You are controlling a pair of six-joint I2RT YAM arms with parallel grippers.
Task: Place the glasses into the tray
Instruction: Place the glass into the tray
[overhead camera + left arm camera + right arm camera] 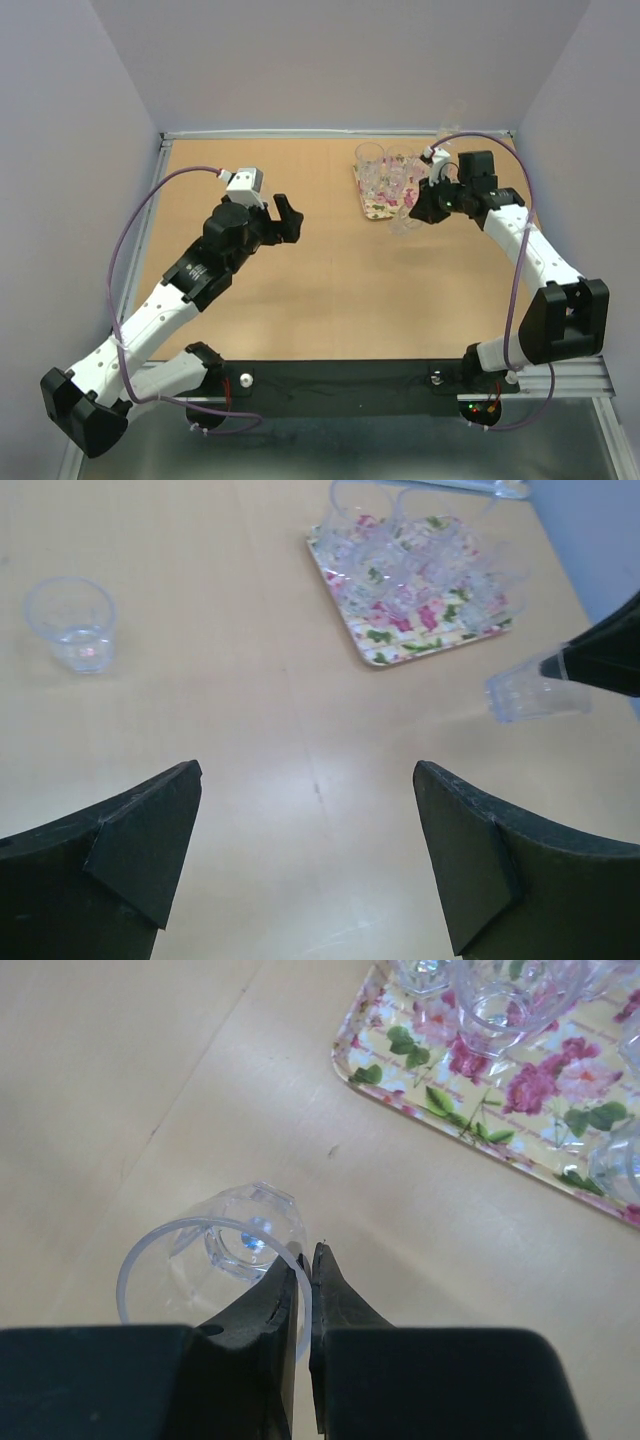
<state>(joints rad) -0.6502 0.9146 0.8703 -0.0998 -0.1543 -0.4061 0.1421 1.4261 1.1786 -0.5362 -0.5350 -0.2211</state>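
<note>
R gripper (312, 1255): black fingers at 6 o'clock, tips pinched on rim of glass (225, 1255), wall btwn them.
Glass: clear, faceted base, tilted, mouth toward cam, body at 9 o'clock of tips.
Tray (520, 1125): floral, 1–2 o'clock, apart from glass; several clear tumblers (500, 1000) on it.
Table (130, 1080): tan.

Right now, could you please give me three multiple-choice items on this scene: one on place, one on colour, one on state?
1. Where is the glass in the right gripper? A on the tray B off the tray, by its edge C inside another glass
2. The tray's flowers are: A blue B pink C orange
3. The left gripper is: A open, empty B shut on a glass C shut, empty
1 B, table shows beneath it; 2 B, pink on cream; 3 A, fingers apart, nothing between.
</note>
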